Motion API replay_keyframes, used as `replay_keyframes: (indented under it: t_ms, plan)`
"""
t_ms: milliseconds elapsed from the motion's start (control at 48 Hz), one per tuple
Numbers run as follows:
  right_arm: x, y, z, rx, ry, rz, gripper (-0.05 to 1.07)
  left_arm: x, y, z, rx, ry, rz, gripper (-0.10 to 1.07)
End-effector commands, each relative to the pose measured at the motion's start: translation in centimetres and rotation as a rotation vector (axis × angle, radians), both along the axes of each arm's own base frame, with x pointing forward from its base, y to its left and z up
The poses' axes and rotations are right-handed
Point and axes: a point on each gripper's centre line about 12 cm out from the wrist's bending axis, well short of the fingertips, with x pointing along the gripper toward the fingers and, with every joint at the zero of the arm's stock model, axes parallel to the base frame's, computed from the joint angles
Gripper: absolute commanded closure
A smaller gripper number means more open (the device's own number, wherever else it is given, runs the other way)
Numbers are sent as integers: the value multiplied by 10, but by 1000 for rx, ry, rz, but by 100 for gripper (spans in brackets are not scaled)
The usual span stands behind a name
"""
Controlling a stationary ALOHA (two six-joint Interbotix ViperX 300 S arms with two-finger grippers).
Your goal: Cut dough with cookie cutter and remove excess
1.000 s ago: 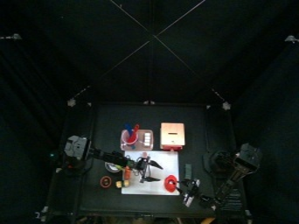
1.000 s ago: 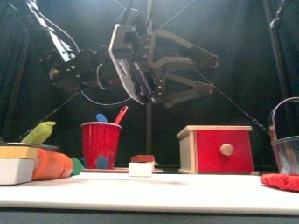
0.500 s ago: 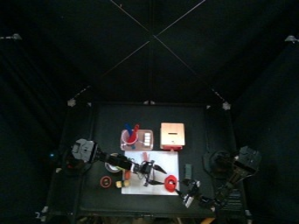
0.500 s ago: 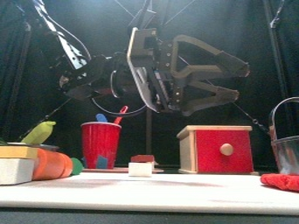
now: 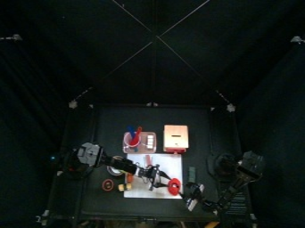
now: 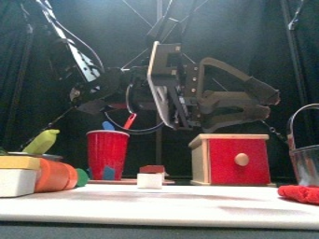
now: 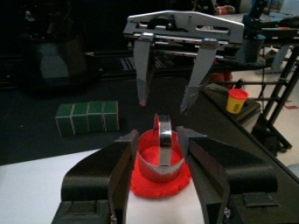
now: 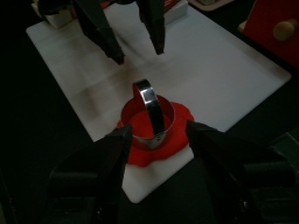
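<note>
The red dough [image 8: 152, 144] lies on the white sheet [image 8: 222, 61] near its front right corner, also seen in the top view [image 5: 176, 185]. A metal ring cookie cutter [image 7: 163, 147] stands upright on it. My left gripper [image 7: 160, 140] is open, with its jaws spread either side of the cutter and no contact showing. It hangs large above the table in the front view [image 6: 268, 105]. My right gripper [image 8: 155, 131] is open too, facing the left one across the dough, its jaws flanking the cutter without gripping it.
A red cup [image 6: 106, 154] with tools and a tan box with a red face [image 6: 230, 159] stand at the back. Stacked blocks [image 6: 19, 175] sit front left, and a small block [image 6: 152, 175] in the middle. A green block [image 7: 87, 116] lies beside the sheet.
The left gripper has swung to the right and lower across the front view, coming nearer to the dough. The dough and the cutter have stayed where they were.
</note>
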Motion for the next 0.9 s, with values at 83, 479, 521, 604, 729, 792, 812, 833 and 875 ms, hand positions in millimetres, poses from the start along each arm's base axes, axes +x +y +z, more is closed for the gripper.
replay_keyframes:
  t_ms: [83, 479, 521, 604, 729, 792, 812, 833, 875]
  plan:
    - [7, -4, 3, 30, -6, -14, 15, 4, -6, 10, 4, -13, -13, 17]
    - [12, -8, 1, 33, -3, -7, 15, 9, -10, 1, 11, 7, -19, 14]
    - [12, -8, 1, 35, -2, -8, 15, 11, -10, 0, 10, 10, -16, 13]
    - [13, -8, 0, 37, 0, -3, 15, 12, -9, -2, 13, 25, -10, 13]
    - [14, -8, 0, 38, 0, -3, 15, 14, -10, -3, 19, 38, -11, 13]
    - [14, -8, 0, 38, -1, -4, 15, 15, -10, -5, 21, 45, -9, 14]
    - [14, -9, 0, 37, 0, -5, 15, 15, -10, -6, 21, 46, -8, 14]
    - [14, -9, 0, 38, 1, -4, 15, 16, -10, -6, 24, 46, -10, 14]
    - [15, -9, -1, 37, 3, -5, 15, 16, -10, -6, 23, 46, -9, 14]
